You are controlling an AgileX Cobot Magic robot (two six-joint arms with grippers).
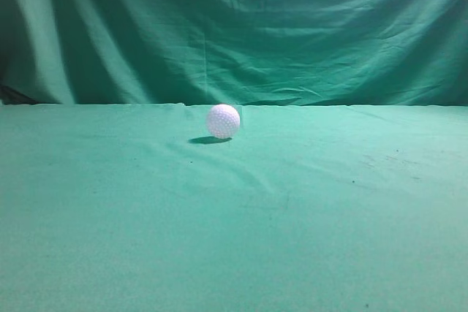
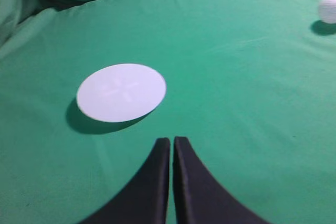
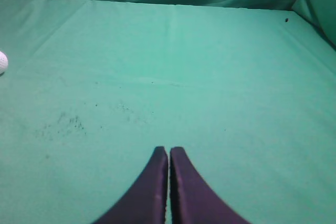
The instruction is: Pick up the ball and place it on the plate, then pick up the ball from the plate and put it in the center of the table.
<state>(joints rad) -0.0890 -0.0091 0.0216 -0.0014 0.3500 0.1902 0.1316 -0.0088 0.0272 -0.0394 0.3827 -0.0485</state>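
The ball (image 1: 223, 120), a small white dimpled sphere, rests on the green table (image 1: 234, 217) near its middle, toward the back. It also shows at the far right of the left wrist view (image 2: 328, 8) and at the left edge of the right wrist view (image 3: 2, 62). A pale round plate (image 2: 121, 92) lies flat on the cloth just ahead and left of my left gripper (image 2: 171, 140), which is shut and empty. My right gripper (image 3: 168, 149) is shut and empty over bare cloth, well to the right of the ball. Neither gripper shows in the exterior view.
A draped green curtain (image 1: 234, 27) hangs behind the table's far edge. Small dark specks (image 3: 68, 121) mark the cloth left of my right gripper. The plate is out of the exterior view.
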